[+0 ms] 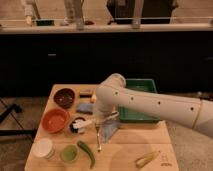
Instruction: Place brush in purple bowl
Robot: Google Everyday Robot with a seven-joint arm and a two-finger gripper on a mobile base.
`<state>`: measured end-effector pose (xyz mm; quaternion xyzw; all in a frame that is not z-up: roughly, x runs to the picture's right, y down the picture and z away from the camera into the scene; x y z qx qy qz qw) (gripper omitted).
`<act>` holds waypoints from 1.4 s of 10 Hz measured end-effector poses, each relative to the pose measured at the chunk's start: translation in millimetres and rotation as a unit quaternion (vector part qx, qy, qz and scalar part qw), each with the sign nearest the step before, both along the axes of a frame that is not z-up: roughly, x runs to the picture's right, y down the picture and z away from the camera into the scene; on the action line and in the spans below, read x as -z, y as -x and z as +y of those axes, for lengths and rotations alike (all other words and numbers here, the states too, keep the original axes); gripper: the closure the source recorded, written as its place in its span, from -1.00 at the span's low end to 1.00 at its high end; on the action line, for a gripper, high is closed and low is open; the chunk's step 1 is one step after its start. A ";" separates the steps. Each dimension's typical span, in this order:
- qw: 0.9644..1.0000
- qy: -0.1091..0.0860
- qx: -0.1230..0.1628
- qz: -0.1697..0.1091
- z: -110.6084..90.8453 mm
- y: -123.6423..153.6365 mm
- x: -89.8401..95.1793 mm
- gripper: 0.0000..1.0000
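Note:
The brush (84, 123) has a white handle and a black bristle head that points left. My gripper (98, 120) is shut on the handle's middle and holds the brush low over the table, just right of the orange bowl (54, 120). The purple bowl (64, 97) stands at the table's back left, behind the orange bowl and up-left of the brush head. It holds nothing. My white arm reaches in from the right across the table's middle.
A green bin (139, 102) stands at the back right, partly behind my arm. A blue cloth (109, 131) and a silver fork (99, 141) lie under the gripper. A white cup (43, 148), a small green bowl (69, 153), a green pepper (88, 153) and a yellowish piece (147, 159) lie along the front.

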<state>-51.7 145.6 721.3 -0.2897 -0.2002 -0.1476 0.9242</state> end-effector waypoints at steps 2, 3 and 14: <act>1.000 -0.005 -0.002 -0.009 -22.1 29.2 -8.1 0.62; 1.000 -0.004 -0.005 -0.005 -26.9 34.7 -11.7 0.62; 0.999 0.010 -0.030 0.022 -38.4 54.5 -28.9 0.62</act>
